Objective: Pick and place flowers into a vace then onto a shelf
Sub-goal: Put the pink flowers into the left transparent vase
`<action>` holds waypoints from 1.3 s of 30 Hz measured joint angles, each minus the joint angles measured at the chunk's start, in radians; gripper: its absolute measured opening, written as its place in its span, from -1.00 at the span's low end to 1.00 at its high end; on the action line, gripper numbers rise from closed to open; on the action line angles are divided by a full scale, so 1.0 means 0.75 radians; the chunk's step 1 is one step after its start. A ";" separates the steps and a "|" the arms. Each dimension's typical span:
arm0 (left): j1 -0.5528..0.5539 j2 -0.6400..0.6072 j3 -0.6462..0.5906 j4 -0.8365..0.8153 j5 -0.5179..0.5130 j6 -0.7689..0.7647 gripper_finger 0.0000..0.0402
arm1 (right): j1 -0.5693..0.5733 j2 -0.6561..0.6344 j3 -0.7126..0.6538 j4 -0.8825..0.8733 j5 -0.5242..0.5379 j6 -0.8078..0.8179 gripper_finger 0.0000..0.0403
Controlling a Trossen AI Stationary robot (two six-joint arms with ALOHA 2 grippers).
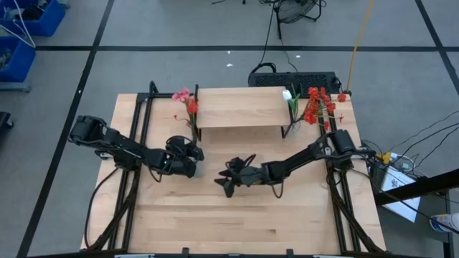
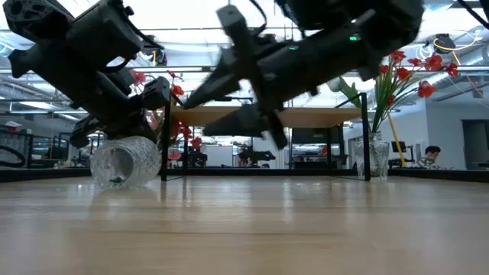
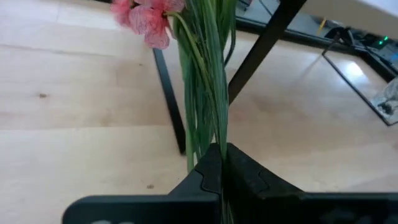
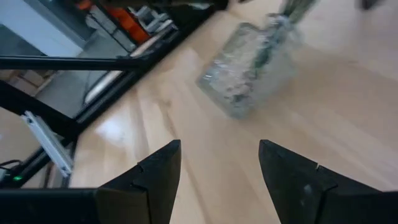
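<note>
Green flower stems (image 3: pixel 205 93) pinched in closed left tool (image 3: pixel 222 168); right tool (image 4: pixel 219 163) half open, empty, near glass vase (image 4: pixel 249 65)

The left pincer (image 3: pixel 222 163) is clamped shut on a bunch of thin green stems, the flowers (image 3: pixel 202 81), with pink blossoms at their far end. Beyond them a thin black shelf leg (image 3: pixel 169 93) stands on the wooden desk (image 3: pixel 74 93).

The left end effector (image 3: pixel 221 163) hides the lower flower stems (image 3: pixel 205 93); blossoms (image 3: pixel 146 15) run off-frame.
</note>
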 joint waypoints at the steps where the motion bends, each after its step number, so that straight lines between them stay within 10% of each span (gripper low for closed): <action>1: -0.009 0.000 0.000 -0.016 0.000 -0.018 -0.97 | 0.000 0.020 0.026 -0.010 -0.007 0.005 0.03; 20: -0.175 0.000 0.000 -0.198 -0.001 -0.403 -0.89 | 0.041 0.101 0.101 -0.019 -0.008 0.232 0.03; 39: -0.205 0.000 0.000 -0.140 0.278 -0.460 -0.89 | -0.075 0.099 0.102 0.043 -0.186 0.351 0.03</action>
